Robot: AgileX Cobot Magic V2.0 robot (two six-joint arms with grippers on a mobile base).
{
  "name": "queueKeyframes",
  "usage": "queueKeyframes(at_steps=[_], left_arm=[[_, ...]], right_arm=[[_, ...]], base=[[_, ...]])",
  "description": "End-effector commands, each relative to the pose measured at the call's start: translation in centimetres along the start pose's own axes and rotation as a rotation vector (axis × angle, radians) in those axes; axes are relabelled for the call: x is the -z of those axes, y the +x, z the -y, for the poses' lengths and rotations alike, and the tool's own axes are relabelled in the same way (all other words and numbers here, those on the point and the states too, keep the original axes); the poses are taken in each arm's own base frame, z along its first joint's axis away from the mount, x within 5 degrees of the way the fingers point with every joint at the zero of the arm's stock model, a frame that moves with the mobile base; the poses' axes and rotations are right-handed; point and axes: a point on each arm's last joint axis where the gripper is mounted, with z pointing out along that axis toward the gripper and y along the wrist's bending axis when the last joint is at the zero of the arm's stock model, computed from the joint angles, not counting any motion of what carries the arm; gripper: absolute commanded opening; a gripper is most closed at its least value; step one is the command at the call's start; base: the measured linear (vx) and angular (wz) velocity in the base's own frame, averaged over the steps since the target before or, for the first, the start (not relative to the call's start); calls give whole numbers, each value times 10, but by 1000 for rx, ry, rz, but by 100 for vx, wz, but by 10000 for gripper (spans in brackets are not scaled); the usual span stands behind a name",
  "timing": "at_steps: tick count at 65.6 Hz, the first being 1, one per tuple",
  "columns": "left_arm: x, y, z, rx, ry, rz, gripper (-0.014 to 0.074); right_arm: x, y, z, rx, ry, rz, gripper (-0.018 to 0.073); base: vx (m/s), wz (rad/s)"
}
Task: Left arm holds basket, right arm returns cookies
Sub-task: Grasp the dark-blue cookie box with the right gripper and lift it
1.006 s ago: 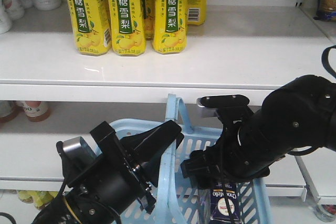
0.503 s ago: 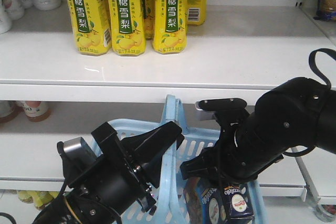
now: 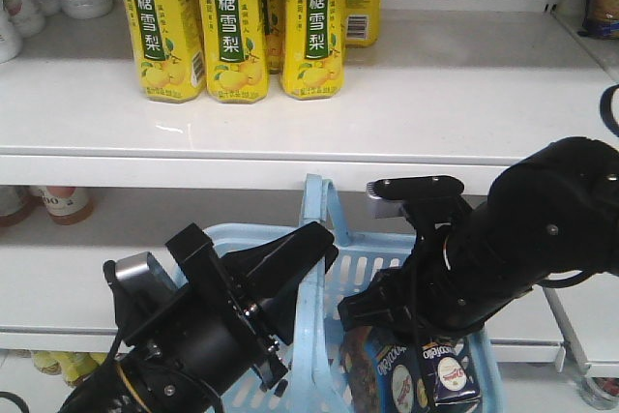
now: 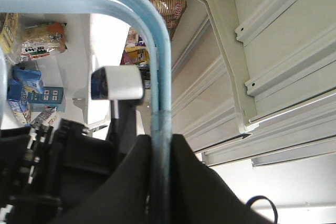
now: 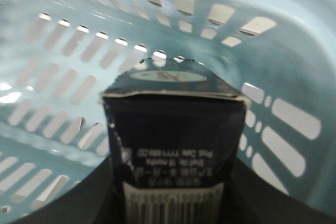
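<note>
cookies (image 5: 173, 145): navy box clamped in the right gripper (image 5: 173, 187), fingers closed on both long sides, barcode end toward the wrist cam. In the front view the box (image 3: 426, 379) hangs straight below the gripper, inside the basket (image 3: 387, 250); slotted wall is right behind it in the wrist view. Can't tell if it's off the basket floor.

left gripper (image 4: 160, 148): closed on the basket's raised handle (image 4: 157, 51), blue bar pinched between the two wedge fingers. It sits just left of the right gripper and a little above it.

Progress, my read: hold is done, grasp is done. Not yet done: lift the box clear of the rim, carry it to the shelf (image 3: 435, 94), release. The shelf deck is above and beyond the right gripper; yellow bottles (image 3: 232, 26) stand up and left of it, bare deck is directly above. Roughly a third through.
</note>
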Motion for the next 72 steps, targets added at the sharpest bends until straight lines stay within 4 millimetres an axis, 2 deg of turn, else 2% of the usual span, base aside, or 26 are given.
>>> queueKeyframes(at_steps=[1,72], left_arm=[[2,-5,43,31,354,54,-3],[2,-5,43,31,354,54,-3]], right_arm=[[25,-2,-3,11,-48,99,-9],[105,37,3,19,-176,299,-6]], base=[[0,0],[0,0]])
